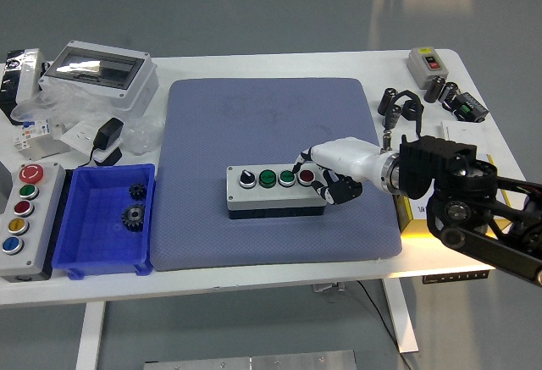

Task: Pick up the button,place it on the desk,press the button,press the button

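Grey rectangular button box [276, 190] with 1 black selector, 2 green buttons, 1 red button, lying on blue mat [271, 124], mid white worktop [279, 277]. Right hand [326, 175] white-and-black, at box's right end; fingers curled, 1 fingertip [297, 163] by the red button [306, 176]. Grasps nothing.

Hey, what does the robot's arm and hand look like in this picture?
Only the right arm shows. It is black, built of chunky angular housings with a round joint, and a silver ring sits at the wrist. The right hand has a smooth white shell over its back, and its fingers are black with white segments. A black cable loops up over the wrist, but no printed markings are clear on it.
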